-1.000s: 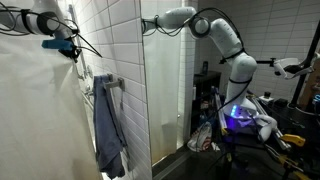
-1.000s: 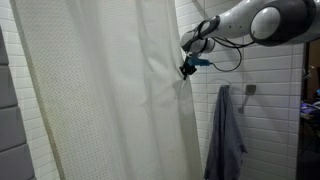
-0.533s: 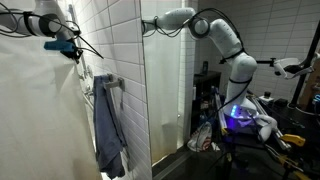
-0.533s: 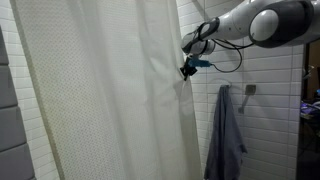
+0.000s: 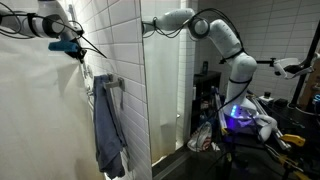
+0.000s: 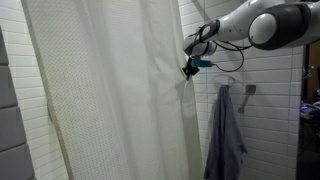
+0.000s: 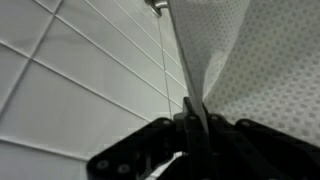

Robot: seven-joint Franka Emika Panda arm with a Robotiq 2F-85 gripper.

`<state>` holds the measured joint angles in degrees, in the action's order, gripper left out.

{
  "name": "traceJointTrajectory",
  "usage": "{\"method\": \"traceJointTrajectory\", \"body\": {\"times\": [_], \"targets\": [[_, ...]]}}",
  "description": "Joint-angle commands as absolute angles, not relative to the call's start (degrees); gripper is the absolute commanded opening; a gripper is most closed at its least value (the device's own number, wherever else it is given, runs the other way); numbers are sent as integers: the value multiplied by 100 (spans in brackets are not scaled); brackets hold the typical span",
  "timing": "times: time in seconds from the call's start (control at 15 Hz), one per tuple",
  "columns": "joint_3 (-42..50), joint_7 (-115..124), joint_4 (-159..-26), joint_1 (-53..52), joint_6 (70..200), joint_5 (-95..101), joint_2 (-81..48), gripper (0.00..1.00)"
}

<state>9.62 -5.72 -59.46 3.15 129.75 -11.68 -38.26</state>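
One white curtain [image 6: 110, 90] fills most of the scene, hanging in long vertical folds in front of a white tiled wall [image 6: 275, 120]. The jaws are clenched on the curtain's free vertical edge, high up. They sit at the end of a white arm [image 6: 262, 22] that reaches in from the upper right in an exterior view. A black cable [image 6: 228, 66] loops from the wrist just beside the grip. In the wrist view the dark fingers [image 7: 188, 135] meet on the thin hem. The hem runs upward from them as a narrow line, with the wall [image 7: 70, 80] on its left and the finely dotted weave of the curtain [image 7: 270, 50] on its right. In an exterior view taken along the wall, the arm [image 5: 222, 38] reaches in from the left edge, and its base shows in a mirror. The jaws appear at the upper left, at the edge of the curtain [image 5: 35, 110] and close to the wall [image 5: 115, 40]. One blue-grey towel [image 6: 227, 135] hangs limp from a hook [image 6: 247, 89] on the wall, lower than the grip and near the curtain's edge. The towel [image 5: 108, 130] shows in both exterior views. Cluttered equipment [image 5: 238, 112] with a violet glow stands by the arm's base; any lettering on it is too small to read.
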Motion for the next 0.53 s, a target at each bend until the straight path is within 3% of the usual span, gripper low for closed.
{"method": "traceJointTrajectory", "body": {"times": [0.0, 0.47], "targets": [[1131, -428, -5741, 257, 13106, -992, -3954, 0], [1282, -385, -5754, 231, 13248, -953, -4004, 0]]}}
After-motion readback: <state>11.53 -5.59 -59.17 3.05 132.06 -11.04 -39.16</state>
